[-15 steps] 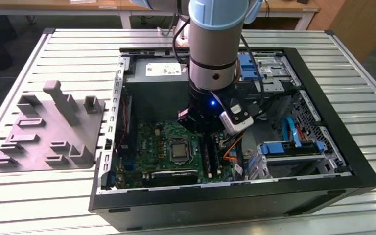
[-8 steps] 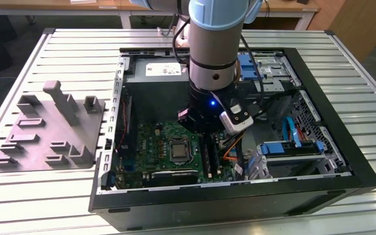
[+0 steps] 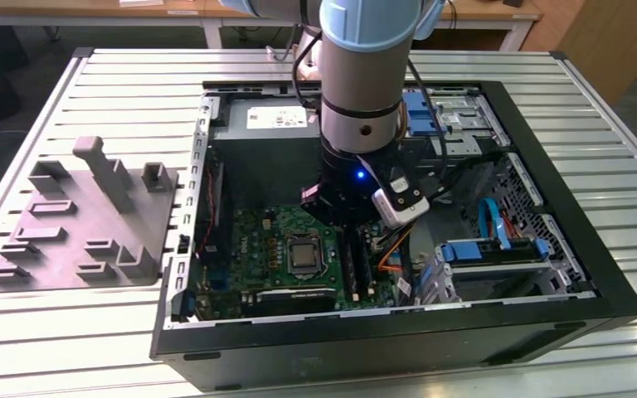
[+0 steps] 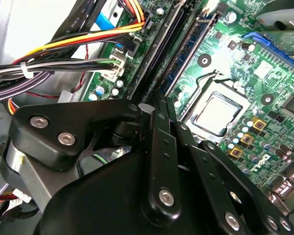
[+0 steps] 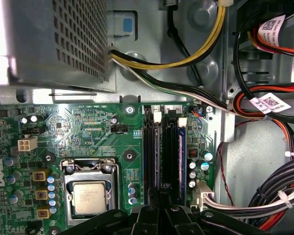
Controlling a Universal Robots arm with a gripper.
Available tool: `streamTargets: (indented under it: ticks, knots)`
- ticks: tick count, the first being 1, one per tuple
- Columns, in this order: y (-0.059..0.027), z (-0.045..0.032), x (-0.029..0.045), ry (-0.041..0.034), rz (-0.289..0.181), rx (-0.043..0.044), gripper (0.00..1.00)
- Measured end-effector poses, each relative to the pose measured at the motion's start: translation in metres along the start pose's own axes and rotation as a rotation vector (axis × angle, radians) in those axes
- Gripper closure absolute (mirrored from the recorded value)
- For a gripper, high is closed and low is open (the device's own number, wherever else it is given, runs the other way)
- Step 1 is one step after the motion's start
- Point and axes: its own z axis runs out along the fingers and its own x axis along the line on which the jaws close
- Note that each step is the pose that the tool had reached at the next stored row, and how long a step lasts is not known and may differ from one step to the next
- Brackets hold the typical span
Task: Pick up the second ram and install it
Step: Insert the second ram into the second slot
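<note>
Just ahead of the gripper (image 4: 159, 110), whose jaws were pressed together, the second ram (image 5: 183, 159) stood on edge in its slot (image 5: 172, 154) on the motherboard (image 5: 88, 132). It looked light, stiff and fragile, best held by its long flat sides, not the chips.

From here I make out no wording I would trust. Two white cable tags (image 5: 270, 102) carry square code patterns with tiny print. The motherboard (image 5: 93, 120) has fine white lettering. A white sticker (image 3: 278, 117) sits on the power supply (image 3: 255, 133).
</note>
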Motion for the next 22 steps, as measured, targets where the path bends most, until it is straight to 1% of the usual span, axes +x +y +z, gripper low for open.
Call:
streamTargets:
  ticks: [4,5,6,8,12,22]
  knots:
    - [0.0,0.0002,0.0,-0.0002,0.0,-0.0004,0.88]
    - [0.0,0.0003,0.0,-0.0002,0.0,-0.0005,0.82]
    - [0.0,0.0001,0.0,-0.0001,0.0,-0.0003,0.82]
    - [-0.0002,-0.0029,-0.0002,-0.0002,0.0,-0.0005,0.82]
    - [-0.0016,-0.0152,-0.0006,-0.0002,0.0,-0.0001,0.82]
    - [-0.0051,-0.049,-0.0021,-0.0006,0.0,-0.0001,0.82]
